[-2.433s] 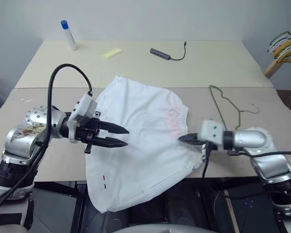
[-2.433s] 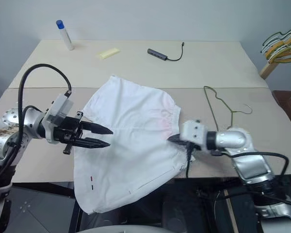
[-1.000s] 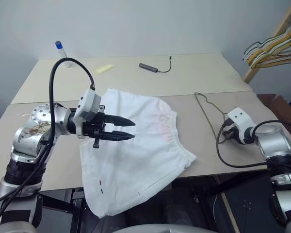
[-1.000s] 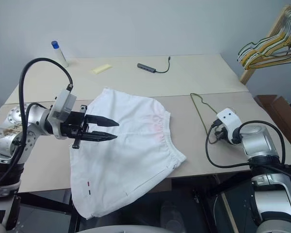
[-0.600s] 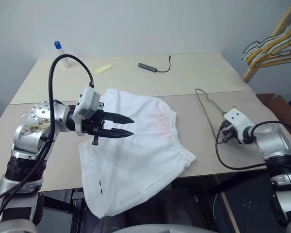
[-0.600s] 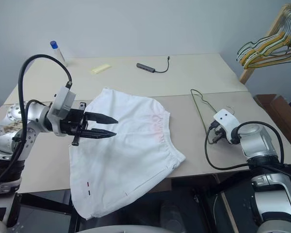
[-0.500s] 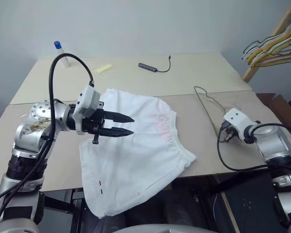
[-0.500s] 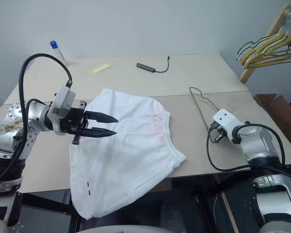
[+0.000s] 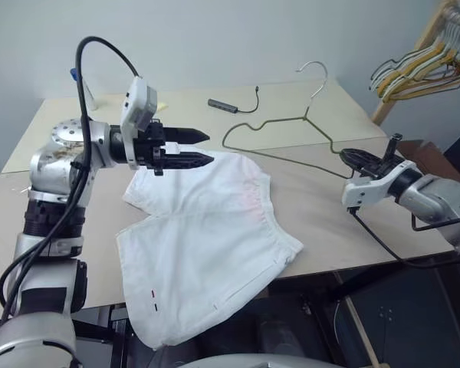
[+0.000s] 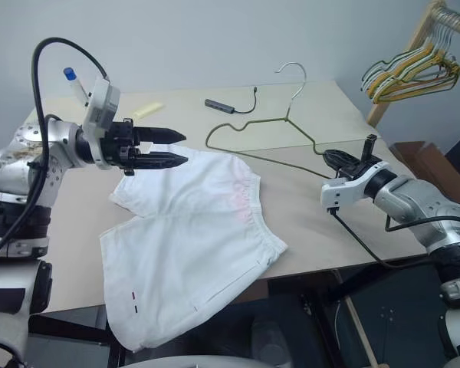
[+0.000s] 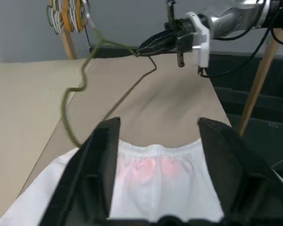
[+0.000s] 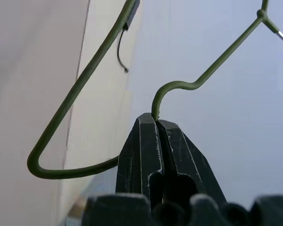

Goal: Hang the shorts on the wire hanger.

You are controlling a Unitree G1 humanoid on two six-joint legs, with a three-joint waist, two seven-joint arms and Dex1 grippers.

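Right gripper [image 9: 346,156] is clamped shut on one end of the wire hanger [image 9: 280,123], holding it lifted off the table [image 9: 322,207] with the hook pointing up at 12 o'clock and the rest of the frame stretching out toward 9 o'clock from the fingers. Shorts [image 9: 203,241] lie flat near the table's front, waistband toward 3 o'clock, lower part hanging over the front edge at 6 o'clock with small dark stitch marks near it. Left gripper [image 9: 203,148] hangs above the far edge of the shorts at about 11 o'clock, fingers spread apart, nothing between them, pointing toward the hanger.
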